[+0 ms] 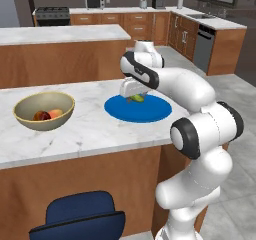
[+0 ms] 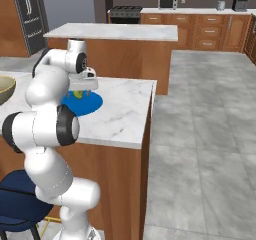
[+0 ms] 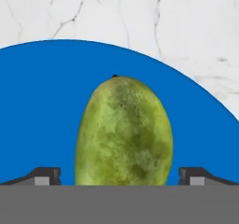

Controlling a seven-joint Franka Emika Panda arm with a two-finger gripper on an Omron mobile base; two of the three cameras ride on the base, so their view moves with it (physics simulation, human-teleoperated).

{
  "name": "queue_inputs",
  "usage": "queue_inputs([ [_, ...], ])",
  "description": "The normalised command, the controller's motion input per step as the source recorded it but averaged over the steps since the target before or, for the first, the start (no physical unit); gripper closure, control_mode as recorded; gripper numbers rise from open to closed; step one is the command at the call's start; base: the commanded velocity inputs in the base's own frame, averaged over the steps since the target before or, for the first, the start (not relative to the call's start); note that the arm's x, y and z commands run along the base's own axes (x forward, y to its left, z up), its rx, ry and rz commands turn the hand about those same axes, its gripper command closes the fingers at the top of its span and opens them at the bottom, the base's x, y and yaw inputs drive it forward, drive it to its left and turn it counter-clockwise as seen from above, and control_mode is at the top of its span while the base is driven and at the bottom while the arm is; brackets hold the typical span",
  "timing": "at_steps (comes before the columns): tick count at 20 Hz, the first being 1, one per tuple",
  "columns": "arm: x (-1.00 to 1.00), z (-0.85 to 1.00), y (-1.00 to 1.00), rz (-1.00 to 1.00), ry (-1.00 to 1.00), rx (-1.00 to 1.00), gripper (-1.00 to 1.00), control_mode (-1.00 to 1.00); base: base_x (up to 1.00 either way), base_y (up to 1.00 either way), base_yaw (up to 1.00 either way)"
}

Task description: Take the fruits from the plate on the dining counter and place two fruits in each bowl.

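**Fingers poised over green fruit**

Fingers spread wide apart, 1 tip each side of green fruit, nothing gripped yet. Fruit lying on blue plate on marble table, centred between the tips, long axis pointing straight away from hand, across the closing line. Beige bowl well left, already holding 2 fruits

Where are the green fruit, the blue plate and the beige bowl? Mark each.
green fruit point(image 3: 123, 132), hand view, middle of its skin
blue plate point(image 1: 150, 111), left base view, bare front part
beige bowl point(image 1: 30, 122), left base view, outer wall

Green fruit bottom cut off
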Motion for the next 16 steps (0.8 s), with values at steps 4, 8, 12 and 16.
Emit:
queue_inputs([
  [4,0.05,-0.22,0.08,0.02,0.04,0.00,-1.00,-1.00,0.00,0.00,0.00],
  [8,0.01,-0.01,0.02,0.01,0.02,0.00,1.00,-1.00,0.00,0.00,0.00],
  [12,0.00,0.00,0.00,0.00,0.00,0.00,1.00,-1.00,0.00,0.00,0.00],
  [16,-0.08,0.04,0.00,0.00,-0.02,0.00,1.00,-1.00,0.00,0.00,0.00],
])
